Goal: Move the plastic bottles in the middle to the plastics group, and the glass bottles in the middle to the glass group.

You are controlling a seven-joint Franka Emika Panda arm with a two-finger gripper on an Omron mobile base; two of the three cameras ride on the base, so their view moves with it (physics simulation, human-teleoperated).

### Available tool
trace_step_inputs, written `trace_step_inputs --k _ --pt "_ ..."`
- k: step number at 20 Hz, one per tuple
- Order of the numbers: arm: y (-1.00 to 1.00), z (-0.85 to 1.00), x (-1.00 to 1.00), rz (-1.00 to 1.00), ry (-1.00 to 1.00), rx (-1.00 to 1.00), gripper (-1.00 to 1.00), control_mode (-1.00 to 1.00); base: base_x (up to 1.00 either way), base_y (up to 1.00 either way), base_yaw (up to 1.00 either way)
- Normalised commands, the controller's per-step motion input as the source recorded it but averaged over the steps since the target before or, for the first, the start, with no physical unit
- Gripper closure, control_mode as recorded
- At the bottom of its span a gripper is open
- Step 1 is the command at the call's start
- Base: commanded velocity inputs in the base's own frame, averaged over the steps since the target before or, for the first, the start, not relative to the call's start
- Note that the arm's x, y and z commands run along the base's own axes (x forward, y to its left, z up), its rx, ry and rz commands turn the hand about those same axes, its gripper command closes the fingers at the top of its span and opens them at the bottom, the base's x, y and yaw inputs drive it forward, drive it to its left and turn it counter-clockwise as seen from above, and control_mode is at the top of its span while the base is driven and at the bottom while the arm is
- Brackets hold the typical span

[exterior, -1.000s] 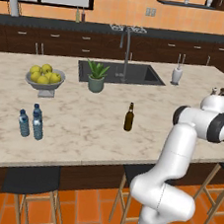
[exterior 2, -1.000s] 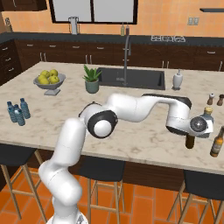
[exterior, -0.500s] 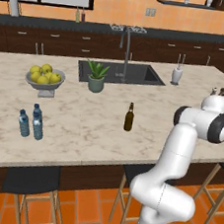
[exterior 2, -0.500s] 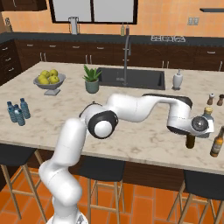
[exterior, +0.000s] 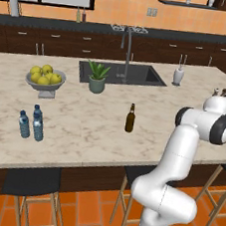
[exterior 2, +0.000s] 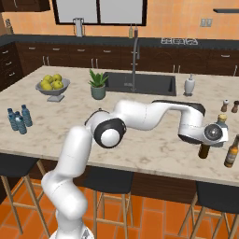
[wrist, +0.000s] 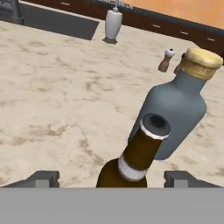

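Note:
My gripper [wrist: 113, 178] is open at the island's right end, its fingertips [wrist: 43, 177] spread wide on either side of a dark brown glass bottle [wrist: 135, 159]. That bottle stands upright on the counter, free of both pads. Just behind it is the squat grey-blue bottle [wrist: 175, 113] with a pale cap. From the right base view the gripper [exterior 2: 206, 141] hovers over this brown bottle [exterior 2: 204, 151], and another brown bottle [exterior 2: 230, 153] stands to its right. A third brown bottle [exterior: 130, 118] stands mid-counter. The small blue-capped water bottles [exterior: 32, 123] cluster at the left front.
A fruit bowl [exterior: 45, 79], a potted plant [exterior: 97, 78] and the sink [exterior: 122, 73] lie across the back half. The white dispenser [exterior: 178, 75] and small shakers [exterior 2: 225, 106] stand at the back right. Stools [exterior 2: 219, 198] line the front edge.
The jaws have opened off the brown bottle's neck, leaving it standing beside the grey-blue bottle. The arm and the other things have stayed put.

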Motion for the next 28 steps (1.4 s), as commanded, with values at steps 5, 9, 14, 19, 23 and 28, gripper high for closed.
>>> trace_step_inputs --k 5,9,14,19,23,28 --pt "0.01 0.00 0.00 0.00 0.00 0.00 -1.00 -1.00 0.00 0.00 0.00" --pt "0.00 0.24 -0.07 0.00 0.00 0.00 -1.00 -1.00 0.00 0.00 0.00" --pt "0.00 0.60 -0.30 -0.08 0.00 0.00 -1.00 -1.00 0.00 0.00 0.00" --pt "0.27 0.53 -0.40 -0.10 0.12 0.00 -1.00 -1.00 0.00 0.00 0.00" --pt "0.78 0.17 -0.05 -0.14 0.26 -0.02 -1.00 -1.00 0.00 0.00 0.00" --pt "1.00 -0.18 0.10 -0.09 -0.04 0.00 -1.00 -1.00 0.00 0.00 0.00"
